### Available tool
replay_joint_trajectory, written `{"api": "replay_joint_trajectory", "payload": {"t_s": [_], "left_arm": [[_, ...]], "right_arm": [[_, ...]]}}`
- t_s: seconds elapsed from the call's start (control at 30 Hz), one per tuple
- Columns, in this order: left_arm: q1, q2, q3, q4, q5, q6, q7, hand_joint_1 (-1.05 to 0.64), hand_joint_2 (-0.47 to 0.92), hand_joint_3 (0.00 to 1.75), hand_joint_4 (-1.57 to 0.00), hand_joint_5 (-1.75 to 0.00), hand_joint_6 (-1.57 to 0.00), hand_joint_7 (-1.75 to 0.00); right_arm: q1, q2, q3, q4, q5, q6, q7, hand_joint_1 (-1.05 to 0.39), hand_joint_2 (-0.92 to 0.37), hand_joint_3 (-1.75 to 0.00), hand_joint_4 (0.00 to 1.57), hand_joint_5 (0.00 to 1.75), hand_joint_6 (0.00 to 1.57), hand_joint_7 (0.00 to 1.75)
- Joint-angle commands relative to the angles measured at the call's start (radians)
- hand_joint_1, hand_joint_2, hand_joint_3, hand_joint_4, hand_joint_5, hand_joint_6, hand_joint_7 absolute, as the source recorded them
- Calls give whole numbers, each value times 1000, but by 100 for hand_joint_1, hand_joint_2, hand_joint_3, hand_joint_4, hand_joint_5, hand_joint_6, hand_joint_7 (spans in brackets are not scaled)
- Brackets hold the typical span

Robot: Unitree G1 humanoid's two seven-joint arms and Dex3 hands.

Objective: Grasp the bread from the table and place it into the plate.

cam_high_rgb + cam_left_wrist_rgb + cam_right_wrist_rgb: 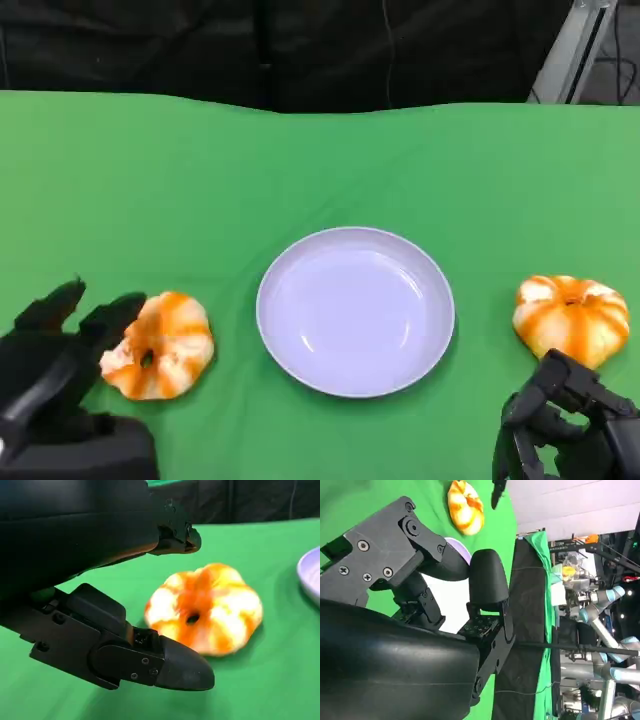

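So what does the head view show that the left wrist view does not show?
Head view alone: the second orange-and-white ring-shaped bread right of the plate, the right hand, and the whole round lavender plate.
Left wrist view alone: a close look at the left hand's fingers, apart around nothing.
Both: the left bread, the green cloth, the left hand.

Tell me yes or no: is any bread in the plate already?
No. In the head view the plate holds nothing, with one bread lying on the green table to its left and another bread to its right.
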Motion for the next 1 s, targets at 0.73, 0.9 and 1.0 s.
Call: {"api": "replay_joint_trajectory", "payload": {"t_s": [0.73,0.9,1.0], "left_arm": [[-57,-12,-25,-1,-12,52,-5,-101,92,30,0,0,-23,-1],[-57,-11,-26,-2,-13,53,-4,-101,92,30,0,0,-23,0],[-58,-11,-27,-2,-13,53,-4,-101,92,30,0,0,-23,0]], "right_arm": [[5,-11,-10,-7,-4,-2,-5,-14,-47,-135,86,175,78,157],[5,-11,-10,-7,-4,-2,-5,-14,-47,-135,86,175,78,157],[5,-11,-10,-7,-4,-2,-5,-14,-47,-135,86,175,78,157]]}}
